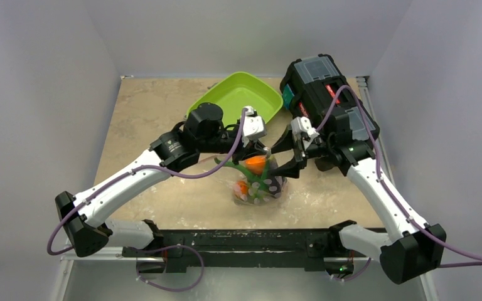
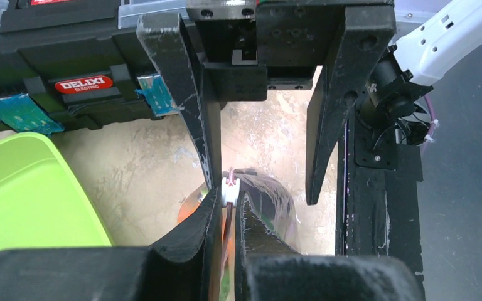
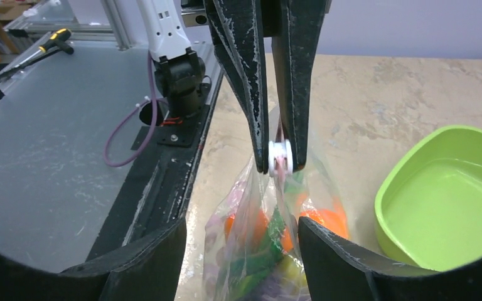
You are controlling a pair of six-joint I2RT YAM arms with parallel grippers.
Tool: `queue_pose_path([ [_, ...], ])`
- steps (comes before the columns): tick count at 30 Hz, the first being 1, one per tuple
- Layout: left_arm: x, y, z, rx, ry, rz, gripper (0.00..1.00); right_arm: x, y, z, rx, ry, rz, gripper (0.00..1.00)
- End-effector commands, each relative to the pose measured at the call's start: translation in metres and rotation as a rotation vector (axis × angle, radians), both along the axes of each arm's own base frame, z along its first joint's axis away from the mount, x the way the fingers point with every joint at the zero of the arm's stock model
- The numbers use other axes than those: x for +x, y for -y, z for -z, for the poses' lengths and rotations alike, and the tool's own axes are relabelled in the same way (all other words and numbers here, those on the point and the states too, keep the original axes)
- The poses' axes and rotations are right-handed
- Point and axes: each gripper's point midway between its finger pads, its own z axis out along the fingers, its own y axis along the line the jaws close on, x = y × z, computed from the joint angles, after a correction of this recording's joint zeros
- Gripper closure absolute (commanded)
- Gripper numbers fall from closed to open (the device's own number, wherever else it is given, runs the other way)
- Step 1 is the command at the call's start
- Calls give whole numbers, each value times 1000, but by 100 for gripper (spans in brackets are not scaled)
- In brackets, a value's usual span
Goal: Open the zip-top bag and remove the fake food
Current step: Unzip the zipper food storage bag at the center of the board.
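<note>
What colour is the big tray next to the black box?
The tray is bright lime green. You can see it best from the top camera.

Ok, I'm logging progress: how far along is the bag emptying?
Done: the left gripper has jaws shut on the pink zip of the clear crinkly zip-top bag. In hand: the right gripper holds its jaws open around that zip, gripping nothing. Left: opening the mouth and removing the glossy plastic fake food, all inside; the lime-green square tray holds nothing.
</note>
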Motion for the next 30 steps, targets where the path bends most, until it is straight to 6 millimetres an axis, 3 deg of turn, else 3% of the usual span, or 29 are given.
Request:
queue_pose_path([
  [1,-4,12,-31,-113,23,53,100,-2,-13,-1,27,-52,-46,35],
  [8,-6,16,-36,-129,5,64,100,12,-32,6,-5,-51,-10,34],
  [13,-6,15,-37,-135,2,60,100,2,-32,-3,26,-40,-62,51],
  [20,-8,13,-43,-162,6,51,100,0,-31,-13,41,-28,-64,50],
  [23,-9,12,-44,-168,1,51,100,-1,-32,-17,56,-52,-81,64],
  [26,-9,12,-42,-169,-5,47,100,-1,-32,-20,67,-70,-81,99],
  [30,-9,6,-39,-157,0,25,100,10,-25,-20,76,-62,-8,100],
])
